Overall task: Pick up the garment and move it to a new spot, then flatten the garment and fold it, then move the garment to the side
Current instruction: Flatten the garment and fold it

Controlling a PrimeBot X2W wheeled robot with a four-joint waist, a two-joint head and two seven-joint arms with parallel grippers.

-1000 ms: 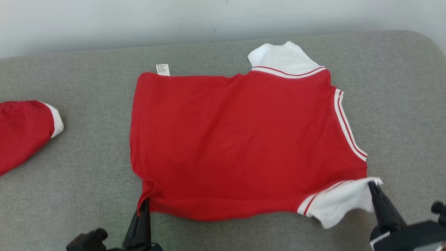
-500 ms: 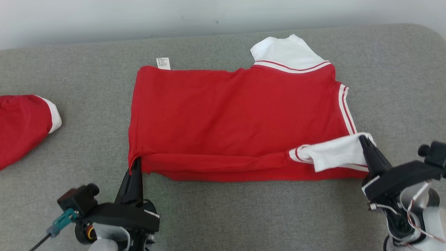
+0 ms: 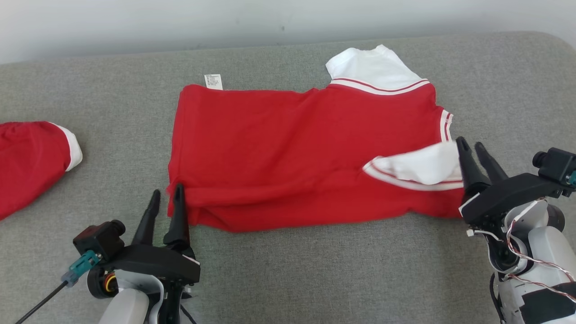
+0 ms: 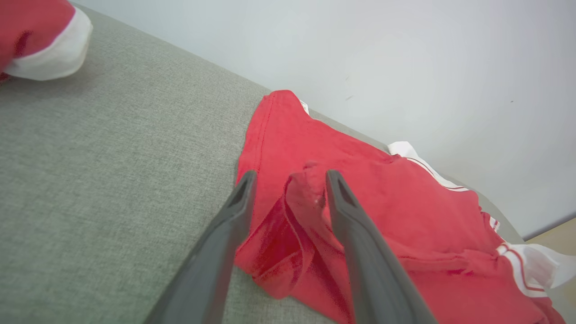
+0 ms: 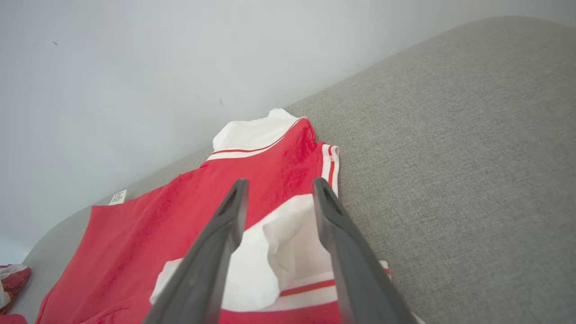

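Note:
The garment is a red shirt with white sleeves and striped trim, lying on the grey cushion. Its near edge is folded back over the body. My left gripper stands open at the garment's near-left corner. In the left wrist view that bunched corner sits loose between the spread fingers of the left gripper. My right gripper is open at the folded-over white sleeve. The right wrist view shows the right gripper with that sleeve lying under its spread fingers.
A second red piece with a white cuff lies at the cushion's left edge. A pale wall runs along the far side. A white label sticks out at the garment's far-left corner. Bare cushion lies in front and at the right.
Both grippers carried the garment's near edge and near sleeve away from me, folding them over the body, then opened and let go. The camera shifted slightly.

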